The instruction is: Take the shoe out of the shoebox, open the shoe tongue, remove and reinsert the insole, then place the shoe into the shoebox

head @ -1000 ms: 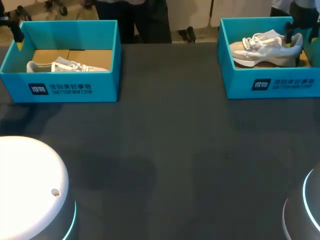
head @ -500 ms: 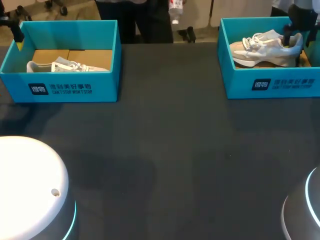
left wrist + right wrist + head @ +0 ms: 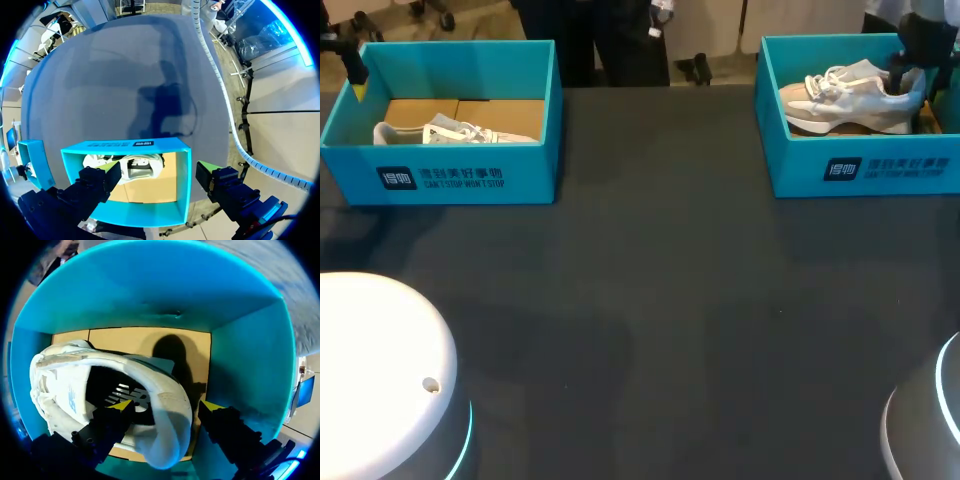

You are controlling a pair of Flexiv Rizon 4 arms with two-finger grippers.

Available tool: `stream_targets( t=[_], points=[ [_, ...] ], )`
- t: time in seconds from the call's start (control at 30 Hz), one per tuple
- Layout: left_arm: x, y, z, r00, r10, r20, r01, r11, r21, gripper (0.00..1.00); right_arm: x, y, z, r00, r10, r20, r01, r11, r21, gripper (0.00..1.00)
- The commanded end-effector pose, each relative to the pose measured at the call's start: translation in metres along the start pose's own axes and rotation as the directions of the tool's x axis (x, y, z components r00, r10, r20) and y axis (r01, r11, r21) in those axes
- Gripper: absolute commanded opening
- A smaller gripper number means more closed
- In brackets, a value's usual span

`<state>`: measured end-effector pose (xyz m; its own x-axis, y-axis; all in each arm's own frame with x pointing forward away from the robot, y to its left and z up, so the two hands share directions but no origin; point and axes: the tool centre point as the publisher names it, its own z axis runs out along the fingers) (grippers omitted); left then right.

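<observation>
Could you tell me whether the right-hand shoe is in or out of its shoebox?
In: the shoe rests on the cardboard floor of the shoebox, its walls around it.

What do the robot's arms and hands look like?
The left gripper and right gripper each have two blocky black fingers; the right one's tips are bright yellow. The left arm and right arm have rounded pale shells with glowing blue rings.

- The table (image 3: 650, 300) is a dark charcoal surface, matte and without pattern, and fills most of the head view.
- Soft, blurred shadows lie on its near left part.
- In the left wrist view a darker shadow crosses its middle.
</observation>
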<state>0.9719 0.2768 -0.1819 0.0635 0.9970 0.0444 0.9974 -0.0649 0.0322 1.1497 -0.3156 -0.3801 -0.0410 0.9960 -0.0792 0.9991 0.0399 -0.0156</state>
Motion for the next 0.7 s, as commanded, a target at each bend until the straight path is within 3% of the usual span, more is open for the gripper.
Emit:
stream_targets(
  t=[0.03,0.13,0.23,0.3,0.37,0.43,0.47,0.7],
  points=[
    [0.0001,-0.0002,-0.0006,1.0,0.001,-0.003,-0.001,1.0,0.0,1.0,-0.0046,0.0084,0.0065,1.0,0.012,-0.011,-0.011,0.995,0.097,0.82],
    [0.0001,-0.0002,-0.0006,1.0,0.001,-0.003,-0.001,1.0,0.0,1.0,-0.0046,0.0075,0.0063,1.0,0.016,-0.009,-0.015,0.995,0.099,0.82],
    [0.0001,-0.0002,-0.0006,1.0,0.001,-0.003,-0.001,1.0,0.0,1.0,-0.0032,0.0073,0.0056,1.0,0.016,-0.012,-0.015,0.995,0.099,0.71],
    [0.0001,-0.0002,-0.0006,1.0,0.001,-0.003,-0.001,1.0,0.0,1.0,-0.0025,0.0077,0.0054,1.0,0.018,-0.015,-0.017,0.995,0.099,0.49],
    [0.0001,-0.0002,-0.0006,1.0,0.001,-0.003,-0.001,1.0,0.0,1.0,-0.0019,0.0082,0.0039,1.0,0.023,-0.015,-0.022,0.995,0.096,0.35],
    [0.0001,-0.0002,-0.0006,1.0,0.001,-0.003,-0.001,1.0,0.0,1.0,-0.0017,0.0082,0.002,1.0,0.029,-0.011,-0.028,0.995,0.091,0.07],
    [0.0001,-0.0002,-0.0006,1.0,0.001,-0.003,-0.001,1.0,0.0,1.0,-0.0017,0.008,0.0014,0.999,0.032,-0.008,-0.031,0.995,0.09,0.0],
    [0.0001,-0.0002,-0.0006,1.0,0.001,-0.003,-0.001,1.0,0.0,1.0,-0.003,0.0051,-0.0023,0.998,0.055,0.004,-0.055,0.995,0.081,0.0]
  ],
)
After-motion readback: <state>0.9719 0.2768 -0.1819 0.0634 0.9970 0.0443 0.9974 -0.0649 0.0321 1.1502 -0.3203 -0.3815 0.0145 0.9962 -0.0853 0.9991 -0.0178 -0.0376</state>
